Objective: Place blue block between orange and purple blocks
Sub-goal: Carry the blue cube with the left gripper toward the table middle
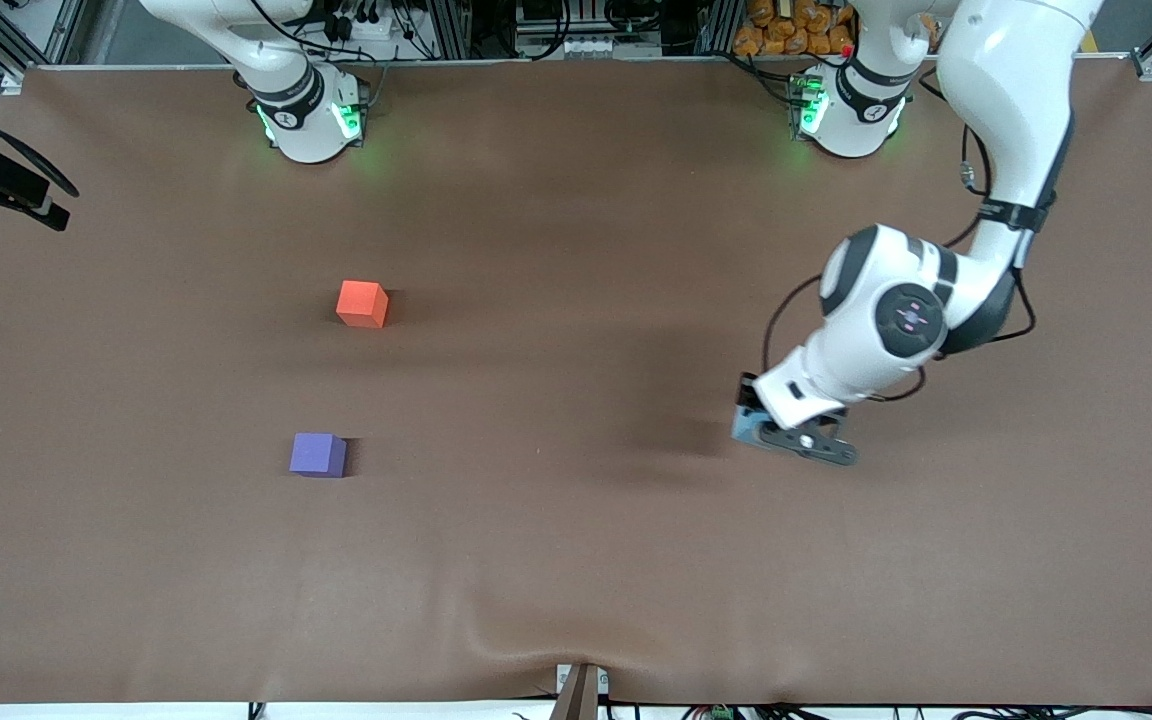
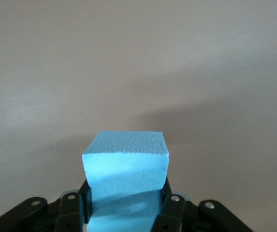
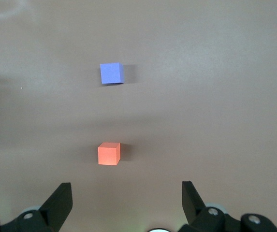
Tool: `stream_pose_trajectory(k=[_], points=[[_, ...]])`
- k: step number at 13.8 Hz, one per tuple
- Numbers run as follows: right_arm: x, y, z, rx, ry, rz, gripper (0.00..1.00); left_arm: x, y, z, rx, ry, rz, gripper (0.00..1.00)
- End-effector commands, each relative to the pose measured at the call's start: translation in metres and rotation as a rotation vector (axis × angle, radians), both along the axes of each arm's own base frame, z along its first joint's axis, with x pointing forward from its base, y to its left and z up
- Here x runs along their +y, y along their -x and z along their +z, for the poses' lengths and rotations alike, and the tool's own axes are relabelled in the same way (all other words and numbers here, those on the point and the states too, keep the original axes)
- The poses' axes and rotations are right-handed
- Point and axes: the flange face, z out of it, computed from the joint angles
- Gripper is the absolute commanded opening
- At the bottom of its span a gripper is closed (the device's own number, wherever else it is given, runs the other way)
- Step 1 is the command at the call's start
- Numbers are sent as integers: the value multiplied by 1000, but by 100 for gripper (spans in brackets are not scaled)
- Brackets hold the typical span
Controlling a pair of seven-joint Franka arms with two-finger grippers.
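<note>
Purple block [image 1: 317, 454] lies on the table [image 1: 556, 560] toward the right arm's end, nearer the front camera than the orange block [image 1: 361, 303]; the two are apart. Right gripper [image 3: 126, 203] waits above them, jaws spread. Left gripper [image 1: 786, 435], toward the left arm's end, pinches the blue block [image 2: 126, 166].

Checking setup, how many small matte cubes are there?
3: orange-red cube; violet-purple cube nearer the camera; sky-blue cube in the left gripper.
</note>
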Motion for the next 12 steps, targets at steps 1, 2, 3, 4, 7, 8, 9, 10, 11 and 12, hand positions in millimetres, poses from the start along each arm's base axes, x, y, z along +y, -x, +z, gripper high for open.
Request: stream_pose_trajectory(k=[1,2,3,4,7,8,9,10,11,12], points=[[0,0,2,6,-7,0,100,-33,-6,39,9,15,43,0],[0,0,2,7,-7,-3,100,-58,0,43,8,23,40,0],[0,0,2,7,-6,-3,100,-84,11,42,11,24,34,0],[-1,0,2,7,-7,-5,100,-102,15,39,19,31,54,0],[1,-1,1,7,-7,-3,100,-155,29,26,38,43,108,0],[2,0,1,8,-7,-2,100,-173,33,20,47,50,129,0],[2,-1,1,7,-7,-2,100,-190,38,12,57,54,148,0],[2,-1,1,7,-7,-2,100,-201,38,6,58,55,170,0],[2,-1,1,7,-7,-2,100,-213,45,-2,57,47,172,0],[2,-1,1,7,-9,-3,100,-223,53,-9,50,30,172,0]])
